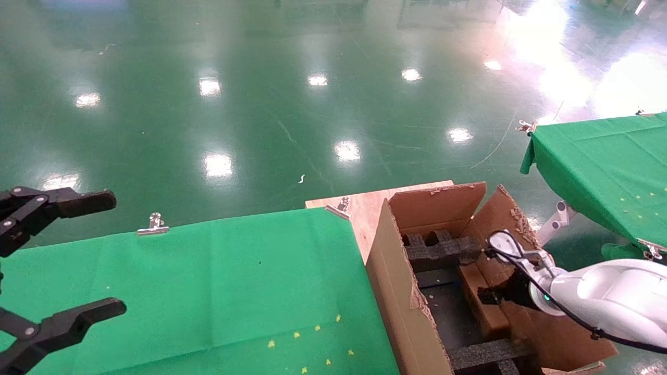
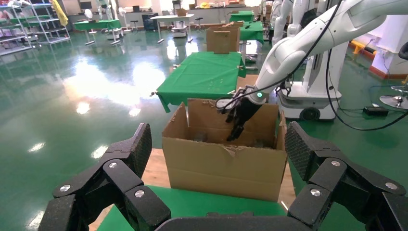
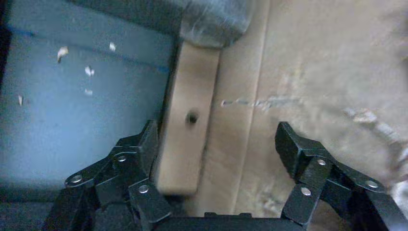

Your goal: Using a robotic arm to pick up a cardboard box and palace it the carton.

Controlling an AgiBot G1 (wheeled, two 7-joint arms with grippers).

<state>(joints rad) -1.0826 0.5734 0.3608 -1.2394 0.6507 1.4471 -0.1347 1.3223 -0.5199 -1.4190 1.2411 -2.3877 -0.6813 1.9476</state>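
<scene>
The white robotic arm (image 1: pixel 599 294) reaches from the right into the large torn-flapped carton (image 1: pixel 396 291). Its right gripper (image 1: pixel 492 297) is open, low inside the carton. In the right wrist view the small flat cardboard box (image 3: pixel 188 139) with a round hole lies against the carton's inner wall. It sits beside one finger (image 3: pixel 144 144) of the right gripper (image 3: pixel 219 144); the other finger stands well apart. The box also shows in the head view (image 1: pixel 477 291), between black foam inserts (image 1: pixel 443 250). My left gripper (image 1: pixel 99 258) is open and empty at the far left.
A green-clothed table (image 1: pixel 208 291) lies left of the carton, which stands on a wooden board (image 1: pixel 365 205). Metal clips (image 1: pixel 153 225) hold the cloth. A second green table (image 1: pixel 604 166) stands at the right. The left wrist view shows the carton (image 2: pixel 226 163) ahead.
</scene>
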